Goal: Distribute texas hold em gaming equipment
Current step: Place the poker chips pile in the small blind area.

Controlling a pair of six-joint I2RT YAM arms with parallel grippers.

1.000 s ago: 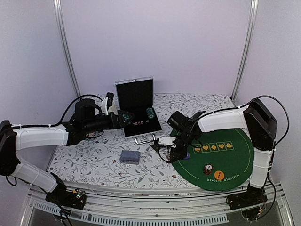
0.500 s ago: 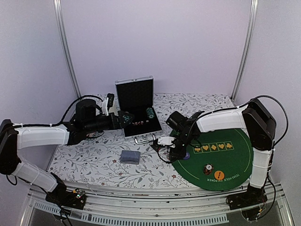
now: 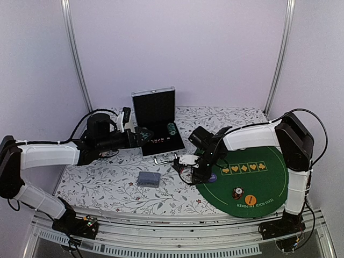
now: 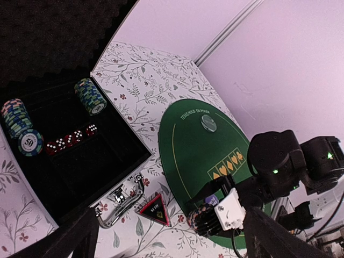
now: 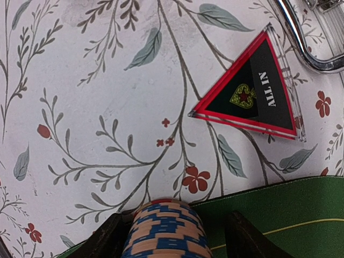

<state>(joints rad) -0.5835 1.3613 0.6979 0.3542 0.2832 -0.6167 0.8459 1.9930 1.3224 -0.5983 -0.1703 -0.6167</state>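
Observation:
A blue-and-tan striped chip stack [image 5: 166, 234] stands at the left edge of the green poker mat [image 3: 258, 180]. My right gripper [image 5: 172, 236] is open around it, and a gap shows between the stack and the right finger [image 5: 244, 239]. The dark red-rimmed triangular marker [image 5: 252, 91] lies on the cloth just beyond. A purple disc [image 4: 212, 200] shows by the right gripper. My left gripper [image 4: 172, 250] hangs open and empty by the left side of the open black case [image 3: 158, 134], which holds chip stacks [image 4: 90, 95] and red dice [image 4: 70, 140]. A blue-grey card deck [image 3: 148, 179] lies front left.
Another chip stack [image 3: 237, 192] and an orange disc [image 3: 248, 200] sit on the mat's near part. The case's metal handle [image 4: 121, 207] lies beside the triangular marker. The raised case lid [image 3: 154, 106] stands at the back, and frame posts [image 3: 76, 54] flank the table.
My right gripper's jaws have spread apart around the chip stack, and that arm has shifted slightly left. The left arm has barely moved.

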